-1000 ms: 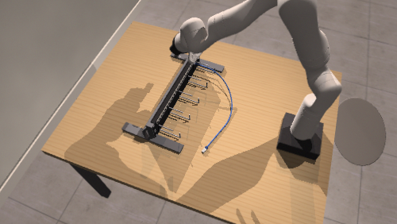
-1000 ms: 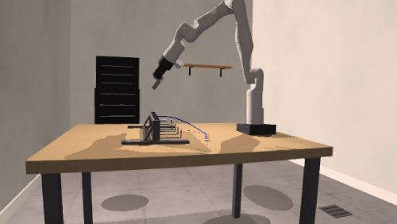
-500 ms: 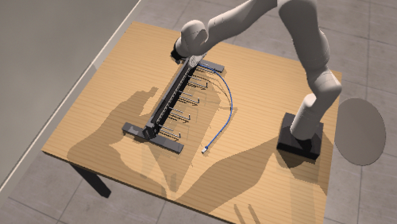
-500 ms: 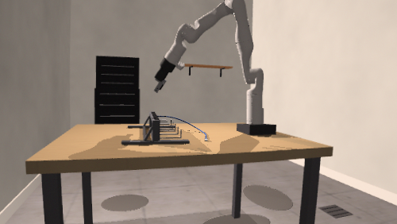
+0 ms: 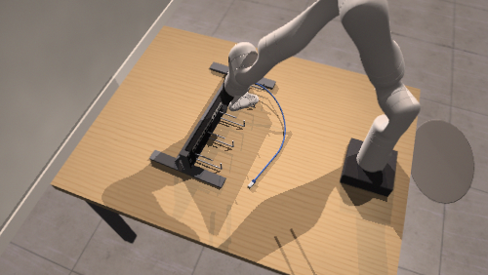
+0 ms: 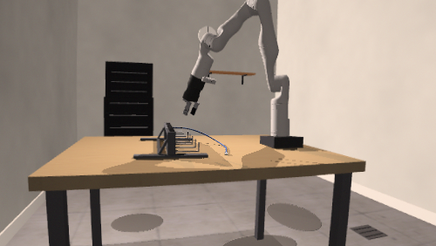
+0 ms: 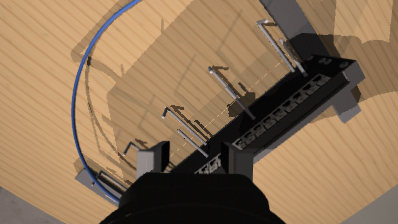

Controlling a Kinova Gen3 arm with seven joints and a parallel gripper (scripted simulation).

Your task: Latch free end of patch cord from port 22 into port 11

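The black patch-panel rack [image 5: 200, 132] [image 6: 169, 140] [image 7: 290, 107] stands on the wooden table [image 5: 122, 146]. A blue patch cord [image 5: 282, 122] [image 6: 205, 135] [image 7: 75, 100] leaves the panel near its far end and curves across the table behind the rack. Its free plug [image 5: 251, 184] [image 6: 227, 153] lies on the table, out of the wrist view. My gripper [image 5: 224, 96] [image 6: 190, 109] [image 7: 195, 152] is open and empty. It hangs well above the rack's far end, pointing down at the panel.
Thin metal cable-support bars [image 5: 229, 119] [image 7: 230, 90] stick out behind the panel. The arm's base [image 5: 368, 171] [image 6: 281, 140] stands at the table's right side. A black cabinet [image 6: 128, 98] and a wall shelf [image 6: 231, 73] are behind the table.
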